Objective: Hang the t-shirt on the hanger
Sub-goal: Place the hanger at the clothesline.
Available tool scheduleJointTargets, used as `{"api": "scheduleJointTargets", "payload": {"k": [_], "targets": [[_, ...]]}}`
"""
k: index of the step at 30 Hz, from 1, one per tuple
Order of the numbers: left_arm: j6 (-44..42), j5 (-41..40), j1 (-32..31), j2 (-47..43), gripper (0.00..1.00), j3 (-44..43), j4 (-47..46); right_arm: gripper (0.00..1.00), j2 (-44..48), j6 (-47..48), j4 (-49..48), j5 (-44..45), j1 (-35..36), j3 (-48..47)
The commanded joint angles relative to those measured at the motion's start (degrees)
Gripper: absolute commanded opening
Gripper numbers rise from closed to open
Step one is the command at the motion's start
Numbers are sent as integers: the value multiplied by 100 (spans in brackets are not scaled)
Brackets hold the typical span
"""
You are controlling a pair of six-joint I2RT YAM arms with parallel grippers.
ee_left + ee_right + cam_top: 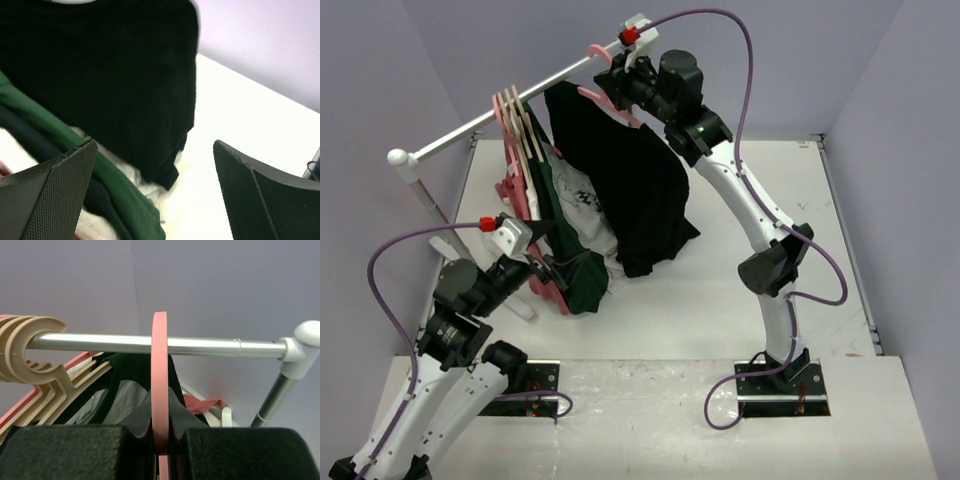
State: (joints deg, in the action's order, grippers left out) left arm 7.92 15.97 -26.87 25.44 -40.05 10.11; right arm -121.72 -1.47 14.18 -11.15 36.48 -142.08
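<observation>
Jaws of the right gripper (160,437) are clamped on the hook of the pink hanger (160,355), which arches over the rail (210,346) beside the beige hangers (30,342). The black t-shirt (630,180) hangs from it — already dressed, it seems. Lower until the hook bears on the rail, then release — no sideways pull. The left gripper (155,150) gapes wide, empty, near the green garment (125,200).
</observation>
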Motion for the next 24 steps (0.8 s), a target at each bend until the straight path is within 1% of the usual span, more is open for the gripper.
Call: {"api": "scheduleJointTargets", "payload": {"k": [1, 3, 9, 17, 24], "targets": [[-43, 287, 15, -240, 100, 258, -498, 0, -168, 334, -1302, 127, 199, -494], [-44, 339, 15, -338, 100, 442, -552, 0, -253, 292, -1618, 148, 201, -483], [8, 443, 15, -654, 100, 842, -814, 0, -613, 261, -1948, 105, 202, -715], [-18, 619, 32, -693, 100, 906, -643, 0, -997, 187, -2430, 76, 214, -846], [8, 819, 41, -716, 100, 937, -668, 0, -1214, 191, -2587, 148, 245, -874]]}}
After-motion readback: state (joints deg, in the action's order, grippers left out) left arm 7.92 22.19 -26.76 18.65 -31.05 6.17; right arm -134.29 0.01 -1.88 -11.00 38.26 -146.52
